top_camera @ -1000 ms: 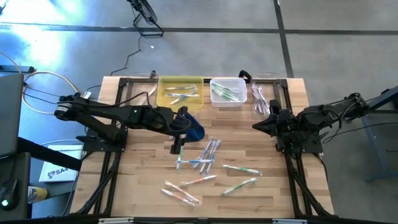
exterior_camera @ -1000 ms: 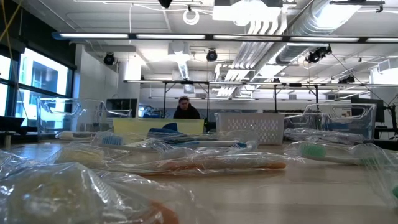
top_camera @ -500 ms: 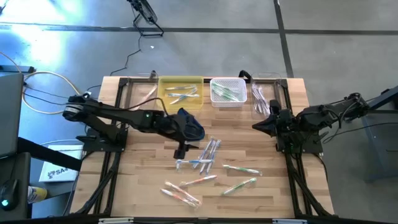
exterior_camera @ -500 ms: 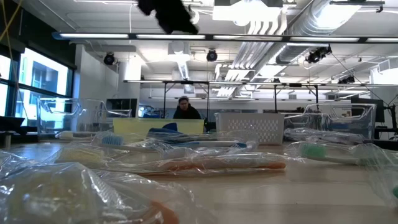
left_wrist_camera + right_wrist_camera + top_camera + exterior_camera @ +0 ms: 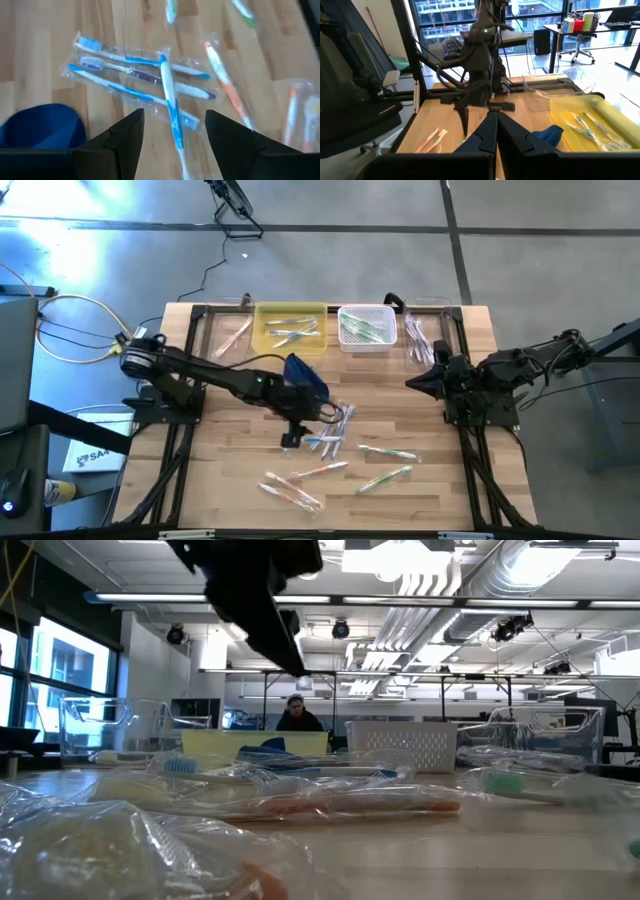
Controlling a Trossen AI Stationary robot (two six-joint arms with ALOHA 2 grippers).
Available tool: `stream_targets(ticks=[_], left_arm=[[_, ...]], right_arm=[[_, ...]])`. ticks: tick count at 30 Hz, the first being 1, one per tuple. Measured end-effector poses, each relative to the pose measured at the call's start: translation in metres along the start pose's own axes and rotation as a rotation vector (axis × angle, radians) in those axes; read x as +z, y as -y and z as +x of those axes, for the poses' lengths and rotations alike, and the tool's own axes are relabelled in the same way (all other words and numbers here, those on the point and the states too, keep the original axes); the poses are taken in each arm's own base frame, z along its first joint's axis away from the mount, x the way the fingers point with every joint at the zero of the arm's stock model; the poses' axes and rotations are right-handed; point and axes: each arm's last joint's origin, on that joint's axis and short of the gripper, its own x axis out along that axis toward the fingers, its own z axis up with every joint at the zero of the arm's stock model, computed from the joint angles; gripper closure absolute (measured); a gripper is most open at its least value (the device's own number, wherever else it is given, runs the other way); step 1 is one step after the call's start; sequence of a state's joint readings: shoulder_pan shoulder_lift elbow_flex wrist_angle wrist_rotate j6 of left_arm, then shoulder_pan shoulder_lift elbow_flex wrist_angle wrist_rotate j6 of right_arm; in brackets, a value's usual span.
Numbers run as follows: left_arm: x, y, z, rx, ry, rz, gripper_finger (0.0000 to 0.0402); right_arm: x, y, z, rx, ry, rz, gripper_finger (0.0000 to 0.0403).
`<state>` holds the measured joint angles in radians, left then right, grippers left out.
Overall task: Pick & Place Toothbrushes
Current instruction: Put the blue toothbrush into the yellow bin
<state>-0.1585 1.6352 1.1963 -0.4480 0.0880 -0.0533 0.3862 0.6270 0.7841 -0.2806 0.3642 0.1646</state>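
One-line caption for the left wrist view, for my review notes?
Open left end effector above a cluster of wrapped blue toothbrushes on the wooden table, blue pouch beside it.

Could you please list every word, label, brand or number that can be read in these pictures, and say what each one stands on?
"SA": the only letters legible, on a white sheet or box lying on the floor left of the table; the rest of its print is too small to read.
Toothbrushes in clear wrappers: no print shows.
Yellow tray and white basket: no labels show.
Room behind, low view: no sign can be read.
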Motion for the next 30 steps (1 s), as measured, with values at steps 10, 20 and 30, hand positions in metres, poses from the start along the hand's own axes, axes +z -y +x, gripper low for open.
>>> stream_targets(ticks=[10, 20, 30], left_arm=[[-0.015, -0.003, 0.027, -0.001, -0.134, -0.047, 0.0194], [-0.02, -0.004, 0.053, -0.055, -0.156, -0.084, 0.0194], [-0.028, -0.004, 0.069, -0.105, -0.221, -0.108, 0.0194]], right_arm=[[0.0, 0.0, 0.0, 0.0, -0.001, -0.001, 0.0401], [-0.001, 0.0, 0.0, -0.002, -0.012, -0.008, 0.0401], [-0.002, 0.0, 0.0, -0.003, -0.017, -0.01, 0.0401]])
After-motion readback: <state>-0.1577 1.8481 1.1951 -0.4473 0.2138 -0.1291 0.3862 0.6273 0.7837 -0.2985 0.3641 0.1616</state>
